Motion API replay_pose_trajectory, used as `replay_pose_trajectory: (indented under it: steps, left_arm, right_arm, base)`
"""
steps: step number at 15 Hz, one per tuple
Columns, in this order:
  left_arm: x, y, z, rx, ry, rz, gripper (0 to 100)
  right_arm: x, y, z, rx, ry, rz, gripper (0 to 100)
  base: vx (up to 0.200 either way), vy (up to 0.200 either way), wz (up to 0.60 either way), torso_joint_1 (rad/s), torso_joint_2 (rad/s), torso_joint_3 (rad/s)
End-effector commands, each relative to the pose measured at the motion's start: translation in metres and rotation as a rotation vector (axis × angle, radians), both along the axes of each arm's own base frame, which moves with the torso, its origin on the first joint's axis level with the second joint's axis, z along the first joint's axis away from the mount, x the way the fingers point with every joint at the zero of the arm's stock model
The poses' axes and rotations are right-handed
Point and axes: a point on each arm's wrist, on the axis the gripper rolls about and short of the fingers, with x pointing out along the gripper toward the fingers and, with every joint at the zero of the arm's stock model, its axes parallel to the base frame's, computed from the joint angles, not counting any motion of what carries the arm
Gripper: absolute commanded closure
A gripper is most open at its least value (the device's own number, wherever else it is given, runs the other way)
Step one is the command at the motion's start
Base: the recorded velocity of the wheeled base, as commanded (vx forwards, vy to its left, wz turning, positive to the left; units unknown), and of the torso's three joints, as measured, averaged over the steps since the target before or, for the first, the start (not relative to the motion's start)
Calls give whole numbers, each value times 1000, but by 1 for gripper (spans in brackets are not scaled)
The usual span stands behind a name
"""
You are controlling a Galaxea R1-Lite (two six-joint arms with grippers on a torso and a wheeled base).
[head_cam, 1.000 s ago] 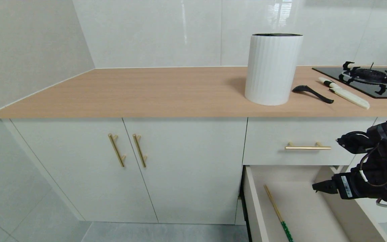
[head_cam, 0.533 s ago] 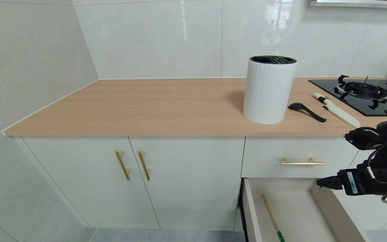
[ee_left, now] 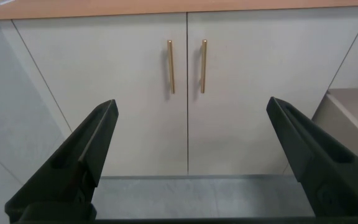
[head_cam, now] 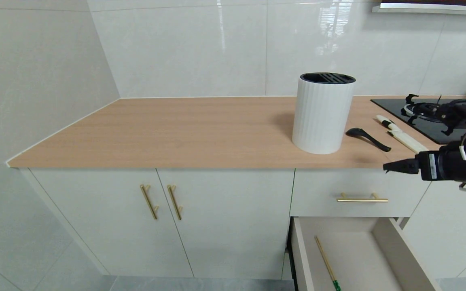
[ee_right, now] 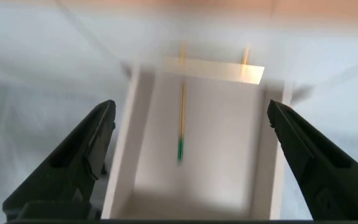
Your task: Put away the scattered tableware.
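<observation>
On the wooden counter (head_cam: 200, 133) a black spoon (head_cam: 368, 138) and a white knife (head_cam: 403, 138) lie to the right of a white ribbed utensil holder (head_cam: 323, 114). Below, the lower drawer (head_cam: 300, 252) stands pulled out, with a wooden chopstick with a green end (head_cam: 325, 258) lying inside. My right gripper (head_cam: 395, 166) hovers open and holding nothing at the counter's front edge, right of the spoon and above the drawer. In the right wrist view the gripper (ee_right: 190, 109) looks down on the drawer (ee_right: 126, 143) and chopstick (ee_right: 181, 124). My left gripper (ee_left: 191, 106) is open, facing the cabinet doors (ee_left: 185, 93).
A black gas hob (head_cam: 431, 117) sits at the counter's far right, behind my right arm. The upper drawer with its gold handle (head_cam: 362, 199) is closed. Tiled walls close off the back and left. The counter's left half is bare wood.
My right gripper has risen from just over the open drawer to the level of the counter's front edge. The head view has tilted up, so the counter sits lower in the picture.
</observation>
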Motion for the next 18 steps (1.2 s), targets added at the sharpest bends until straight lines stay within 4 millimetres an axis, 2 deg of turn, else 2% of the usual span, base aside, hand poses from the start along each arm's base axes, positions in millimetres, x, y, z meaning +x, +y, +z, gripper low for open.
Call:
replay_pose_trajectory:
  steps: [1,2,3,4,6,8,9,11,12,13,14,16,18]
  left_arm:
    - [0,0,0,0,0,0,0]
    - [0,0,0,0,0,0,0]
    - [0,0,0,0,0,0,0]
    - [0,0,0,0,0,0,0]
    - [0,0,0,0,0,0,0]
    - [0,0,0,0,0,0,0]
    - [0,0,0,0,0,0,0]
    - [0,0,0,0,0,0,0]
    - [0,0,0,0,0,0,0]
    - [0,0,0,0,0,0,0]
    - [0,0,0,0,0,0,0]
    - [0,0,0,0,0,0,0]
    - [0,0,0,0,0,0,0]
  right_arm:
    - [45,-23,15,12,-64,9,0]
    - [55,-27,17,22,-74,15,0]
    - [81,-32,23,42,-112,8,0]
    - [87,-33,29,108,-128,-28,0]
    - [88,-34,39,190,-229,-65,0]
    - [83,-38,37,183,-484,-62,0]
    - [86,-38,32,178,-514,-60,0]
    - [96,-39,37,201,-516,-68,0]
    - [102,-39,43,260,-463,-88,0]
    - [108,-36,60,336,-428,-107,0]
    - [107,-36,61,361,-404,-96,0]
    - [123,-38,56,301,-386,-72,0]
    - [141,-48,39,124,-244,-38,0]
  base:
    - [0,0,0,0,0,0]
    - [0,0,0,0,0,0]
    - [0,0,0,0,0,0]
    - [0,0,0,0,0,0]
    - [0,0,0,0,0,0]
    - [0,0,0,0,0,0]
    - [0,0,0,0,0,0]
    - [0,0,0,0,0,0]
    - [0,0,0,0,0,0]
    - [0,0,0,0,0,0]
    - [0,0,0,0,0,0]
    - [0,0,0,0,0,0]
    - [0,0,0,0,0,0]
